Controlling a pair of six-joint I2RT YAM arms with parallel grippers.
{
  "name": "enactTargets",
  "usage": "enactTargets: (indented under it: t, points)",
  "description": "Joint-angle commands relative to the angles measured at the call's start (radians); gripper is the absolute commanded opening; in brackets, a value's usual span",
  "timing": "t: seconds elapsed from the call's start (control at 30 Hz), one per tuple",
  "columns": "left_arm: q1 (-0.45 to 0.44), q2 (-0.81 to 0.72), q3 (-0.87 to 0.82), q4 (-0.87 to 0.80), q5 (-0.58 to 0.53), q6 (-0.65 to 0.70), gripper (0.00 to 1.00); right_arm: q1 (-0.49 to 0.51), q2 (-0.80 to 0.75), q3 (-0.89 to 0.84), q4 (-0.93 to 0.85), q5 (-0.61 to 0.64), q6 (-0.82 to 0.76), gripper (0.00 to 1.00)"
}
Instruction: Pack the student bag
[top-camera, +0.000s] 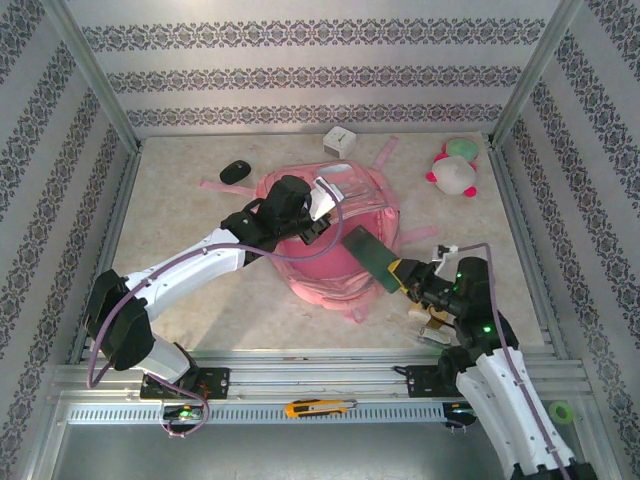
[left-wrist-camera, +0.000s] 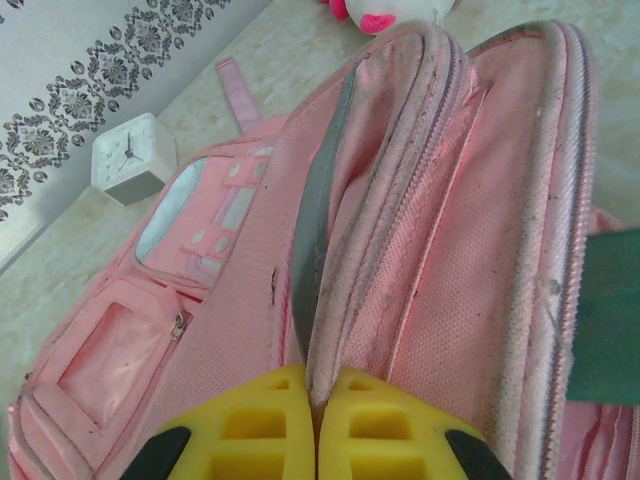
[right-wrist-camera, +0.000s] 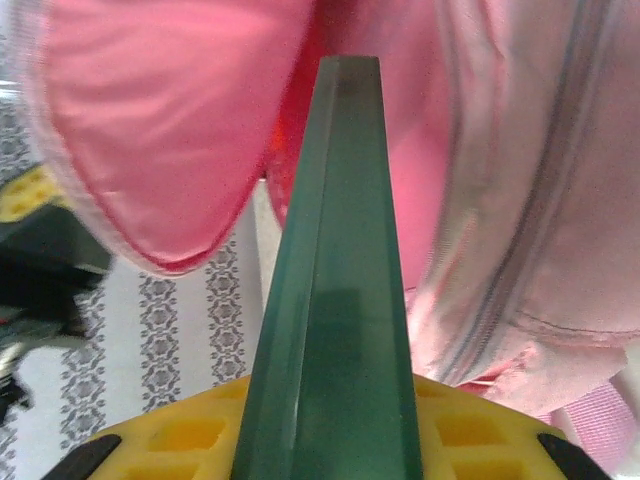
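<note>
At the centre of the table (top-camera: 200, 290), the student bag (top-camera: 325, 275) is lying flat with one compartment gaping toward the near right.

Hazards:
- The left gripper (left-wrist-camera: 314, 395) is pinching a fold of the bag's rim between closed fingers, beside a zip track. The fold looks thin, so it may slip free and the mouth would collapse.
- The right gripper (right-wrist-camera: 335, 430) is clamping a green book (right-wrist-camera: 340, 250) edge-on, with its far end at the opening. A leading corner may catch on the zip edge or a loose flap.
- A push against snagged fabric would probably be dragging the whole bag across the table.

Pose: the left arm is reaching from the near left across to the bag, wrist above its top. The right arm is folding close to its base, wrist pointing away and leftward toward the opening.
</note>
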Motion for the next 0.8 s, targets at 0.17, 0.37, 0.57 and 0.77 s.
enactTargets:
  t: [0.17,0.37,0.57,0.77]
  points:
    - [0.016,-0.007,0.081,0.097,0.005,-0.063,0.00,0.309,0.220,-0.055,0.536,0.453,0.151,0.18]
    - [0.017,-0.008,0.077,0.112,0.015,-0.098,0.00,0.408,0.406,-0.013,0.712,0.563,0.151,0.18]
    - [0.019,-0.019,0.097,0.118,0.040,-0.131,0.00,0.460,0.694,0.058,1.011,0.629,0.174,0.17]
    - [0.026,-0.039,0.115,0.130,0.070,-0.158,0.00,0.503,0.980,0.179,1.202,0.660,0.226,0.16]
